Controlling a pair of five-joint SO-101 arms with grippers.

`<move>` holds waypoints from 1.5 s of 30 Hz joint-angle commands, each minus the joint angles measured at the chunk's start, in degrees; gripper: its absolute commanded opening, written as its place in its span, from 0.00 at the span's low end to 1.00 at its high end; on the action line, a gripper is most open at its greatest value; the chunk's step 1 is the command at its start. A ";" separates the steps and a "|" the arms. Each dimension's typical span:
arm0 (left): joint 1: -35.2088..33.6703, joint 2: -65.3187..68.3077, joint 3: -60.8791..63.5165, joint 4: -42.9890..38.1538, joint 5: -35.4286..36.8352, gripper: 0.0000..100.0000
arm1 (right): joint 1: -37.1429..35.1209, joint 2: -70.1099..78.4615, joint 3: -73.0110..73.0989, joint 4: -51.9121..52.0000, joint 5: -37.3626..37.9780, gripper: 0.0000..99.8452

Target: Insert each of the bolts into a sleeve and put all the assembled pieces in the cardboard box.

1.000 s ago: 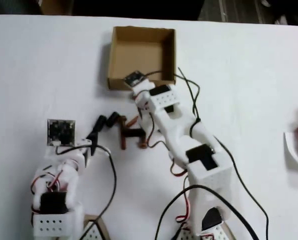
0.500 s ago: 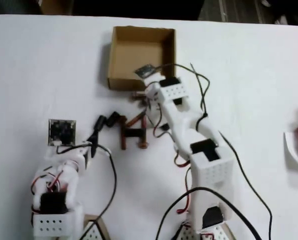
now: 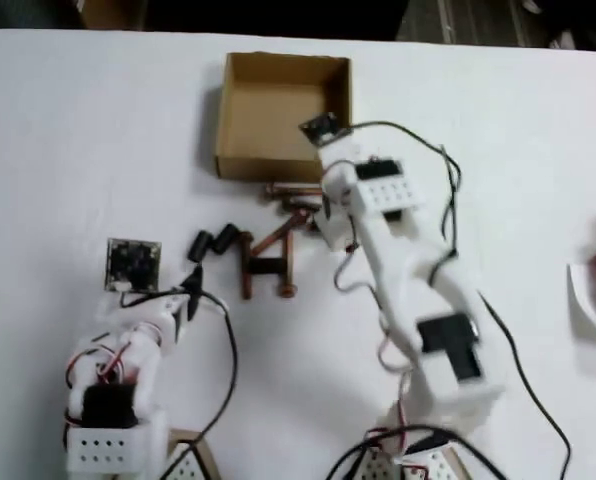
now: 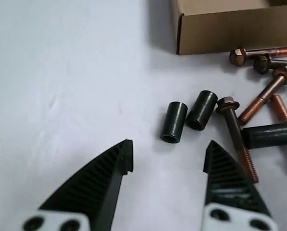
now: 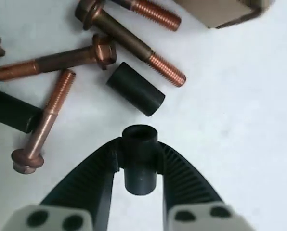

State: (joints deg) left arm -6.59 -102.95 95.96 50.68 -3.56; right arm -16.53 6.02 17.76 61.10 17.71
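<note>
My right gripper (image 5: 140, 150) is shut on a black sleeve (image 5: 140, 166), held upright just above the table. Beneath it lie another loose sleeve (image 5: 135, 89) and several copper bolts (image 5: 128, 34). My left gripper (image 4: 170, 155) stands open and low over the table, with two black sleeves (image 4: 174, 121) lying a short way beyond its tips. A bolt (image 4: 236, 134) and a further sleeve (image 4: 268, 135) lie beside them. From above, the bolts (image 3: 278, 240) are heaped just in front of the cardboard box (image 3: 236, 110), with the right arm (image 3: 378, 190) over their right side.
A white plate (image 3: 586, 290) holding something red sits at the table's right edge. Cables trail from both arms over the near table. The left arm (image 3: 118, 350) stands at the lower left.
The right arm has swung to the right and toward the box's near right corner, uncovering more bolts. The left arm has shifted slightly.
</note>
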 commanded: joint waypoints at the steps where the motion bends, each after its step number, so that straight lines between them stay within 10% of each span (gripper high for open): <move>1: 1.67 -0.26 0.92 0.53 -0.53 0.26 | -0.66 -16.48 15.12 -9.89 0.09 0.02; 10: 1.58 8.62 -7.60 0.44 -4.66 0.26 | 3.56 -34.33 33.58 -21.93 0.53 0.02; 29: 16.35 99.25 -73.71 7.56 13.98 0.26 | 14.29 -36.26 38.51 -24.13 0.53 0.02; 45: 18.02 115.16 -83.21 16.26 22.59 0.26 | 14.20 -43.65 42.46 -25.27 0.62 0.02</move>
State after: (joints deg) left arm 11.25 11.16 15.52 67.21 18.42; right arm -2.81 -35.21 60.40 36.57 17.71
